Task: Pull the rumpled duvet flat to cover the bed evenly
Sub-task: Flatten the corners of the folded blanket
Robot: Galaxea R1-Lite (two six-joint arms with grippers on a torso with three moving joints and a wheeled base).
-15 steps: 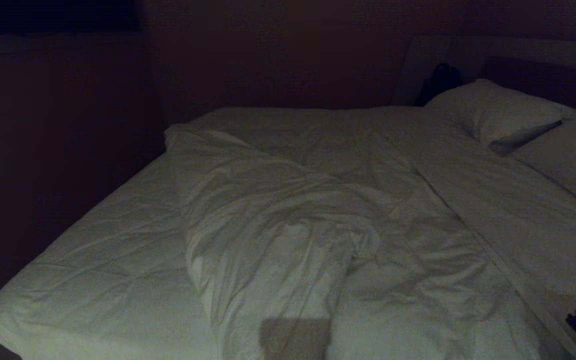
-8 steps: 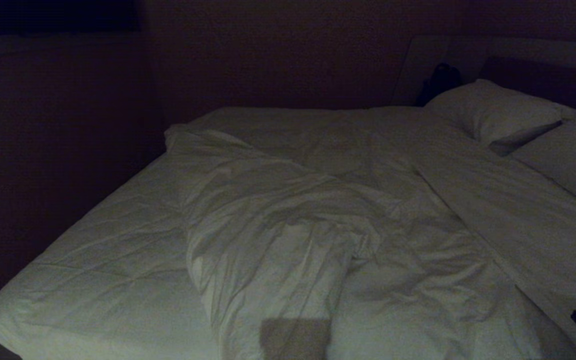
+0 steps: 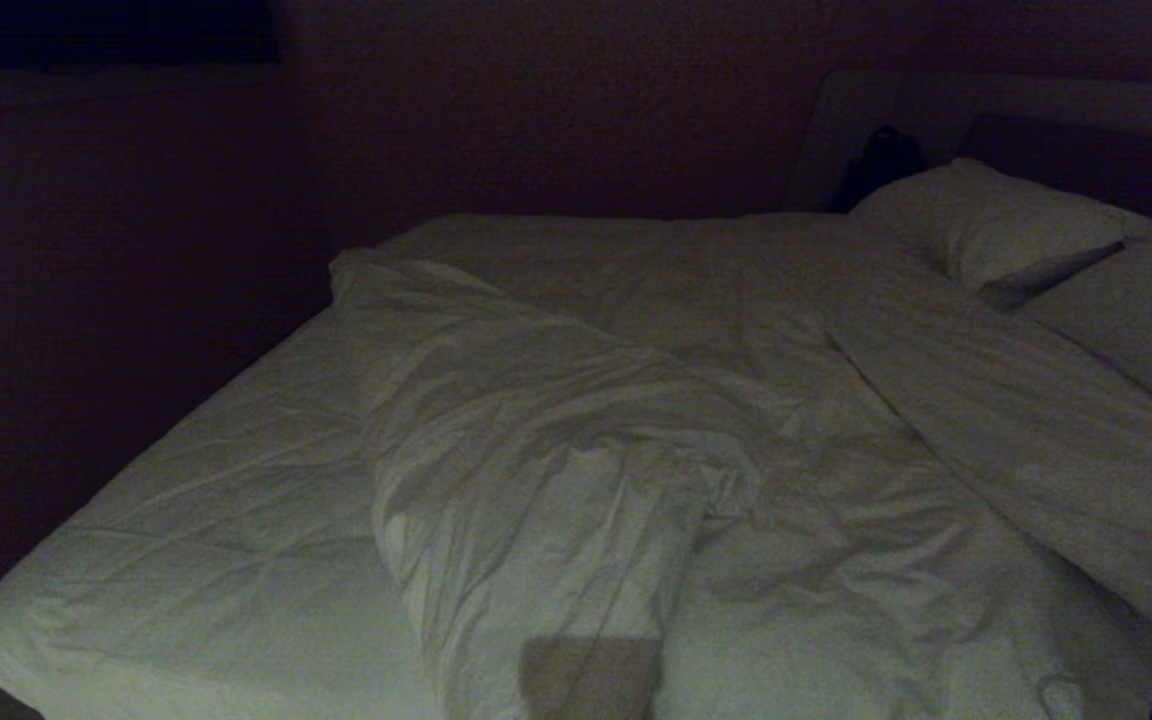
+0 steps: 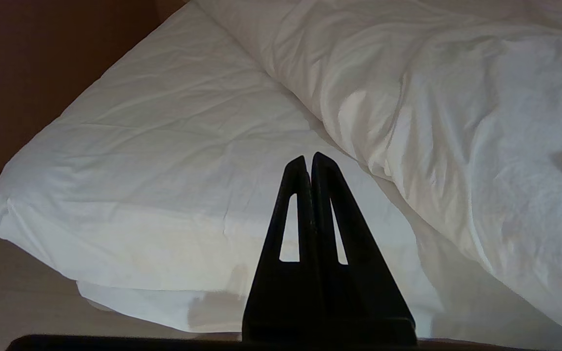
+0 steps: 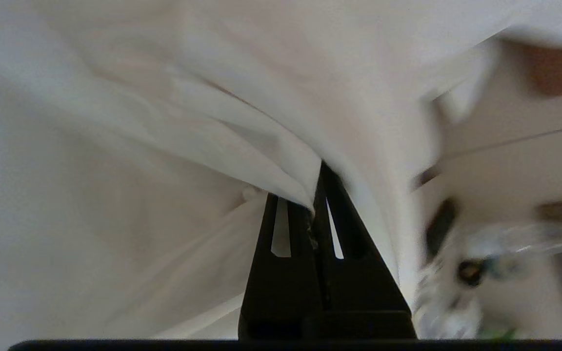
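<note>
One bed [image 3: 186, 520], one duvet [image 3: 556, 470], two pillows [image 3: 986, 220].
Your right pincer [image 5: 316, 185] is clenched on duvet cloth, seemingly an edge; your left pincer [image 4: 309, 158] hangs pressed together, grasping nothing.

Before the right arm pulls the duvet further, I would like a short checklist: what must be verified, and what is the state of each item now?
1. Right tool shut on the duvet: ok, a fold is pinched between its fingers.
2. How much cloth is in the grip: cannot tell.
3. Left tool free of cloth: ok, shut and holding nothing, above the bed near its corner.
4. Duvet spread evenly: not ok, bunched in a ridge down the middle, with bare mattress on the robot's left.
5. Pillows clear of the duvet: cannot tell.
</note>
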